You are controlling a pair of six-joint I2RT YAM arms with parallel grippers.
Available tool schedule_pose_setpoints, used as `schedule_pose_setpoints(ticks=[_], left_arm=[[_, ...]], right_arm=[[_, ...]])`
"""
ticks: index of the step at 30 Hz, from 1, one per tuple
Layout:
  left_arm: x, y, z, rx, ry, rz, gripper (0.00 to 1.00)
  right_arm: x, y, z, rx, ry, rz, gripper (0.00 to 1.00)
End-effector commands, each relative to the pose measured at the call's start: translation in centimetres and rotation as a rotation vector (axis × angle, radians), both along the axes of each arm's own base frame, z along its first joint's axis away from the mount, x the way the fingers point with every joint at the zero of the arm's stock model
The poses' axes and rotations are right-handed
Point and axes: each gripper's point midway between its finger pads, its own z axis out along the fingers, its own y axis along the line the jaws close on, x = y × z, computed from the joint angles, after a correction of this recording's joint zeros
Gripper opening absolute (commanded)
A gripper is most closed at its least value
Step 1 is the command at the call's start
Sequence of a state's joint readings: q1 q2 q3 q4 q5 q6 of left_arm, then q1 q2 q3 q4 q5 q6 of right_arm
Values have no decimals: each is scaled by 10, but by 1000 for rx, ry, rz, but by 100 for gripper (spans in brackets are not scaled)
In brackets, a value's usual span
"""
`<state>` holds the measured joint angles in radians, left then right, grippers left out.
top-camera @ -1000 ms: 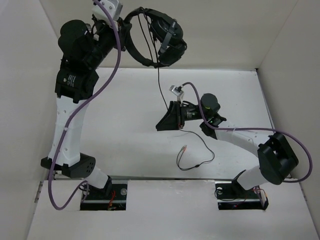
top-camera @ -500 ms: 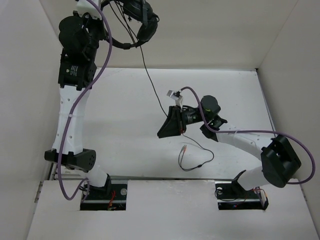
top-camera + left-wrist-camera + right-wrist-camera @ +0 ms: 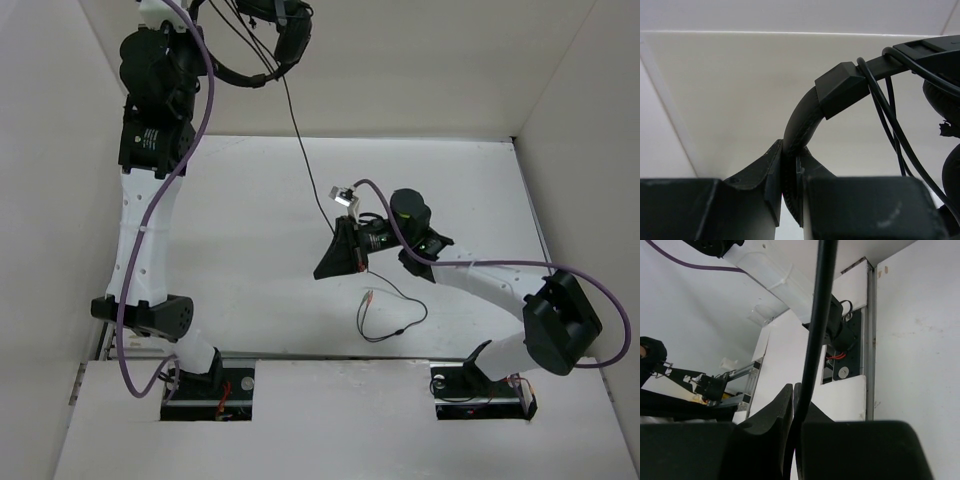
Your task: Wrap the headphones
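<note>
Holding the headphones (image 3: 288,45) high at the far left, your left gripper (image 3: 790,167) is closed on the padded headband (image 3: 802,117), one finger pinching the band from each side; the headset hangs well above the bench (image 3: 240,230), near the back wall, with an earcup (image 3: 945,107) to the right of the grip. It is a small black set with a thin round band and a squared slider block (image 3: 842,90) where the band meets the cup arm; as far as the left wrist view shows, a few strands of thin cord cross over the band just beside that block. From there the cable (image 3: 308,165) drops in one fairly straight line, down and to the right, to your right gripper (image 3: 332,256), well above the middle of the bench; that gripper is closed on the cable, which runs up between its fingers in the right wrist view. Further right and nearer you, the slack lies in a loose loop on the bench, ending in the orange-pink plugs (image 3: 369,296). By my judgement you are midway through winding; some cord is on, much is loose. The next move calls for carrying the held cable round the band under light tension, feeding slack so the plugs do not snag.
</note>
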<state>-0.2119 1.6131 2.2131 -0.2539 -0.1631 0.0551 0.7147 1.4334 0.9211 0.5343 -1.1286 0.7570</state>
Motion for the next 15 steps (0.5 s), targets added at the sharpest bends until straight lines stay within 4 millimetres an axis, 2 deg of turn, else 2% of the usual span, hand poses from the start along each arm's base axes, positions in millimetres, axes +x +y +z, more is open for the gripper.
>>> schedule_pose_setpoints(ticks=[1,8,11,15], left_arm=[[-27,6,58,-137,-171,-14,0],[-25,20,53,-226,-142,-19,0],[-24,24,51,-203,-140,6,0],[-16,52,54,-174,-175,137,0]], right_arm=[[3,6,10,18,-79,-5,9],[10,10,-1,-22,-83,-26,9],[8,9,2,-15,-90,-16,8],[4,6,7,-8,-101,-8,7]])
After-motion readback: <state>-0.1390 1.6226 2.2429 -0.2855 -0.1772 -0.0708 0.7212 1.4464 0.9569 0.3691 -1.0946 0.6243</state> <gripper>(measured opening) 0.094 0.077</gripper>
